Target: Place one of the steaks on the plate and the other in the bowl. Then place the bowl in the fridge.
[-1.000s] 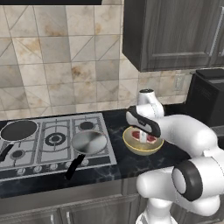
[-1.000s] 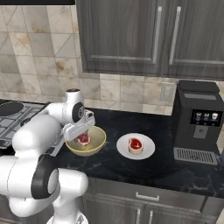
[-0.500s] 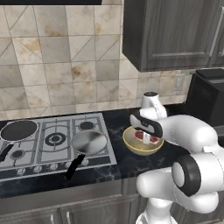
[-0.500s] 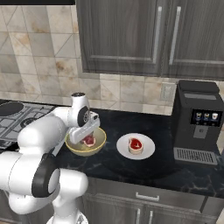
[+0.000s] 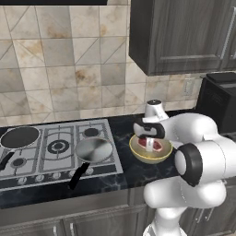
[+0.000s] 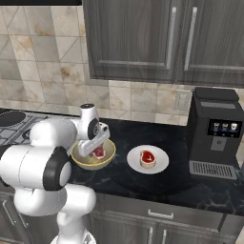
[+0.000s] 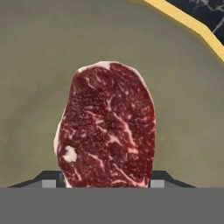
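The arm bends forward and down, its gripper [image 5: 150, 142] lowered into the bowl [image 5: 150, 154] on the counter [image 6: 190, 183], jaws closed on a steak [image 7: 107, 127] (the other steak [image 6: 147, 157] lies on the plate [image 6: 160, 164]).

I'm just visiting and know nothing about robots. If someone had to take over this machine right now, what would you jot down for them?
Gripper: down inside the bowl, a finger on each side of a steak; whether it grips the steak or has let go, I cannot tell.
Second steak: already on the plate, on the counter right of the bowl.
Done: steak on the plate; the other one is in the bowl.
Left: free the gripper, lift the bowl with its steak and put it in the fridge.
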